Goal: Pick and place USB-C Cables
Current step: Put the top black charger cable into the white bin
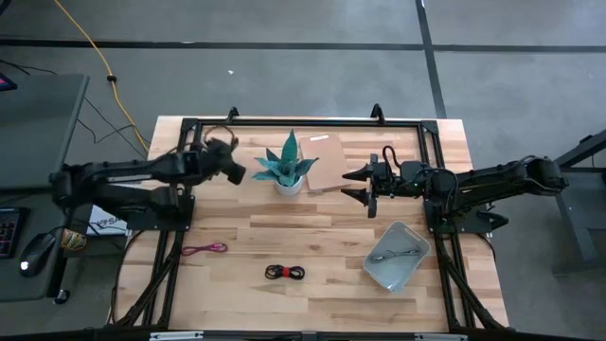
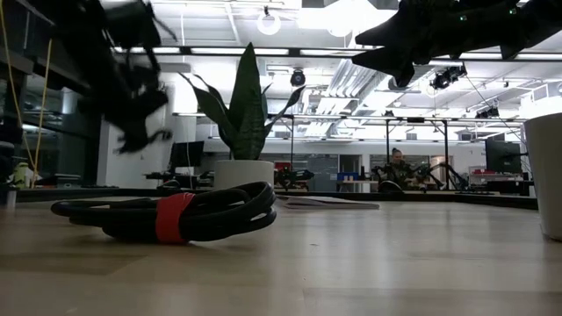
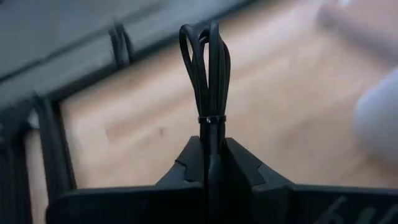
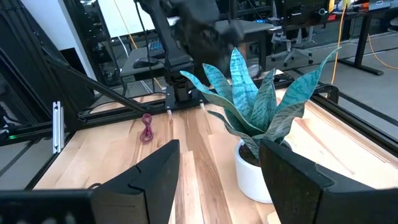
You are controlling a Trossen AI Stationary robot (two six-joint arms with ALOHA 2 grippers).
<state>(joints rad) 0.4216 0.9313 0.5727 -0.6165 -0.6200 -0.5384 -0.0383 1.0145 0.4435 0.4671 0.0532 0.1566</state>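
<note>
My left gripper [image 1: 235,170] hangs above the table's far left, left of the potted plant [image 1: 289,170], and is shut on a black USB-C cable bundle [image 3: 210,68]. The pink cable [image 1: 205,249] lies flat on the wood at the near left. The red-and-black cable [image 1: 285,273] lies at the near middle. A silver-grey cable [image 1: 393,254] rests inside the grey tray [image 1: 371,268]. My right gripper [image 1: 348,185] waits open to the right of the plant, holding nothing. My left gripper pinches the black bundle between its two fingers, just behind the thin tie [image 3: 212,119]. The looped end [image 3: 205,43] sticks out past the fingertips, in line with them. The fingers slant down toward the table. The bundle is lifted clear of the wood.
The white-potted plant [image 4: 261,118] stands between the two grippers. A black metal frame [image 1: 303,121] runs along the table's far edge and sides. A brown sheet [image 1: 327,156] lies to the right of the plant. A yellow cord [image 1: 95,52] trails on the floor beyond the table.
</note>
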